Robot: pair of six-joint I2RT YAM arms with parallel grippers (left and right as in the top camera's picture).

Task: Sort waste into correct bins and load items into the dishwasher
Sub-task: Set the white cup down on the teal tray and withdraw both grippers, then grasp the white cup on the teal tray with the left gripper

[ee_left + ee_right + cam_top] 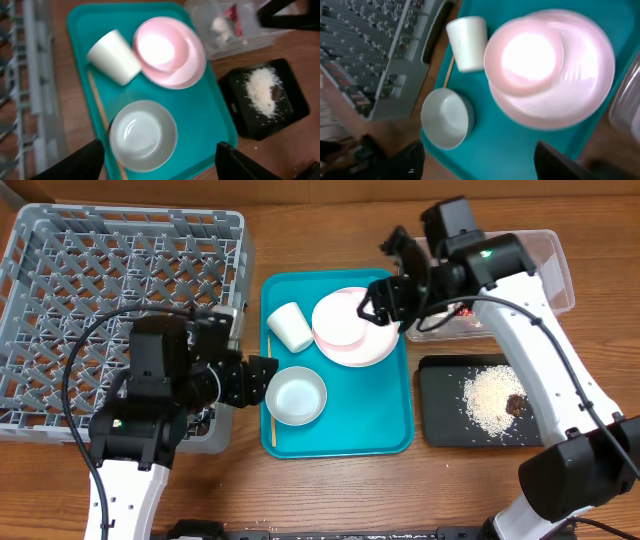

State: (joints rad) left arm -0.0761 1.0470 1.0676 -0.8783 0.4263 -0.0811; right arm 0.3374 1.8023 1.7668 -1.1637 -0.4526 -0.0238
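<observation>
On the teal tray (385, 435) lie a small pink bowl (343, 318) on a large pink plate, a white cup (290, 326) on its side, a grey bowl (297, 395) and a thin wooden stick (270, 395). The clear tub (545, 265) holds the red wrapper (233, 20) and white paper scrap (220, 26). The black tray (445, 415) holds rice (490, 400) and a brown lump (516, 405). My left gripper (262, 377) is open and empty beside the bowl (143, 134). My right gripper (385, 302) is open and empty above the plate (555, 70).
The grey dish rack (110, 290) fills the left of the table, its near wall next to the teal tray's left edge. The clear tub and black tray stand right of the teal tray. Bare wooden table runs along the front.
</observation>
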